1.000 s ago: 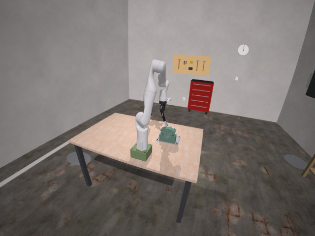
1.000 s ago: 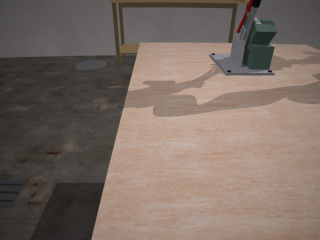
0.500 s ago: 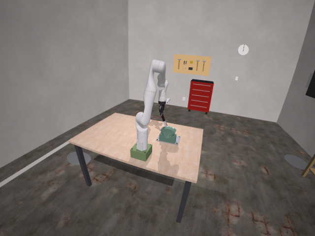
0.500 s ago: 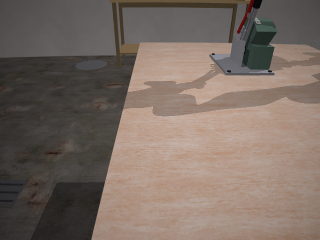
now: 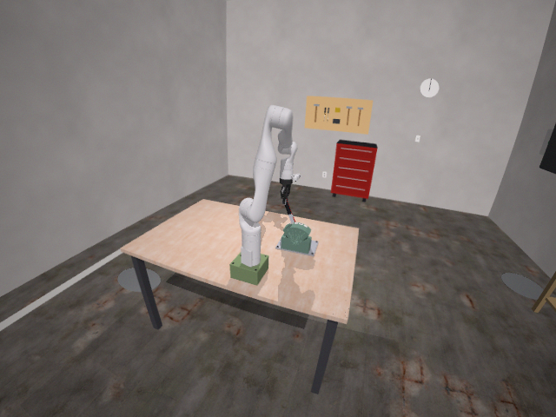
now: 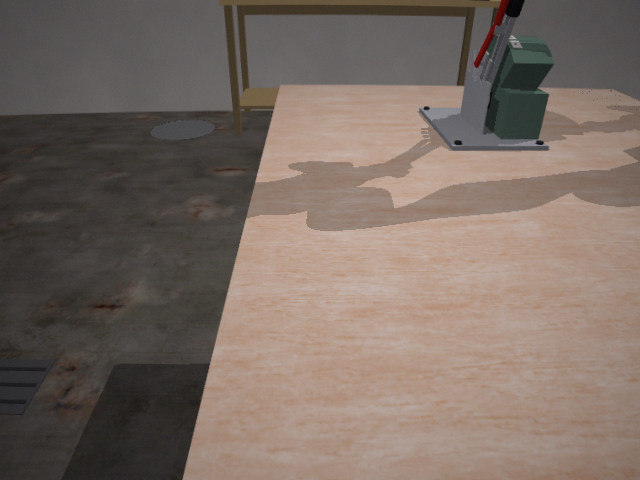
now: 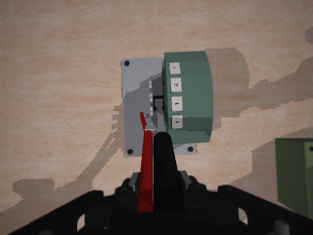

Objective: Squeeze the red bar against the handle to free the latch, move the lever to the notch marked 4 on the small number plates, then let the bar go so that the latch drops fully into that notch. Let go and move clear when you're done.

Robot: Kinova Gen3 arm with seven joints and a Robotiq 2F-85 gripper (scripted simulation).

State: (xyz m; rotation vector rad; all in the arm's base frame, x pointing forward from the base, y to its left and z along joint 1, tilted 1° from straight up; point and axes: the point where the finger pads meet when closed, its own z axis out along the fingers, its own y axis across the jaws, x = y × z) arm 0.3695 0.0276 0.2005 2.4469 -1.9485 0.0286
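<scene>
A white robot arm reaches down over a pale wooden worktop, its tool clamped on the black handle and the red bar of a lever mounted on a green housing, which stands on a grey base plate at centre frame in the wrist view. The red bar lies pressed alongside the handle, so the squeeze that frees the latch looks done, and the lever appears to be part-way through its travel along the row of small number plates. What remains, by this reading, is to bring the lever to the notch marked 4 and release the bar so the latch drops in. Which notch the lever now stands over cannot be told: the digits on the plates are too blurred to read, and the latch itself sits in a dark gap beside the housing. In the exterior view the lever's top and the tool are cut off at the upper right edge; in the top view, at centre, the mechanism is too small for detail.
</scene>
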